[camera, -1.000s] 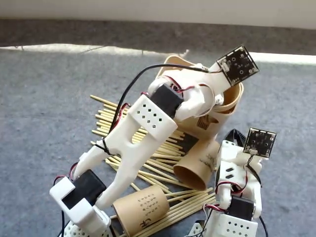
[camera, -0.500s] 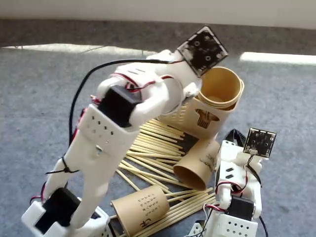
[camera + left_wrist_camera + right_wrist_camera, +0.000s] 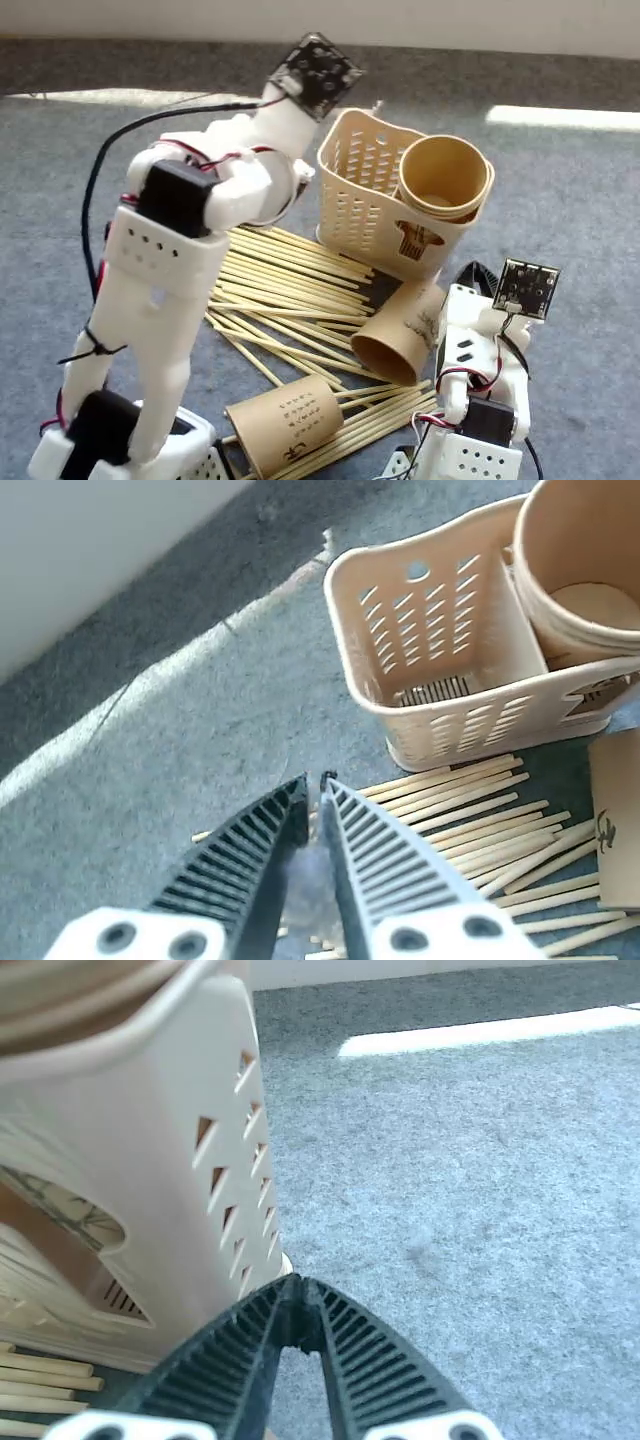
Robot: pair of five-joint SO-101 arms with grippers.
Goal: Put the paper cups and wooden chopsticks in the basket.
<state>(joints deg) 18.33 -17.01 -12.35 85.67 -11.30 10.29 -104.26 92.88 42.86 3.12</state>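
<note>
A cream slotted basket point(image 3: 365, 195) stands at the back, with stacked paper cups point(image 3: 445, 178) upright in its right part. Wooden chopsticks point(image 3: 285, 290) lie fanned out on the carpet in front of it. One paper cup point(image 3: 400, 330) lies on its side on them, and another point(image 3: 290, 425) lies nearer the front. My left gripper point(image 3: 312, 785) hangs shut and empty above the carpet, left of the basket point(image 3: 440, 690) and over the far ends of the chopsticks point(image 3: 470, 810). My right gripper point(image 3: 296, 1310) is shut and empty, low beside the basket's wall point(image 3: 150, 1170).
Grey carpet point(image 3: 90, 200) covers the floor, with open room to the left and right of the basket. A pale wall runs along the back. The right arm point(image 3: 485, 390) stands at the front right, close to the farther fallen cup.
The left arm has swung up and to the left, away from over the basket, uncovering the stacked cups in it. The right arm has kept still.
</note>
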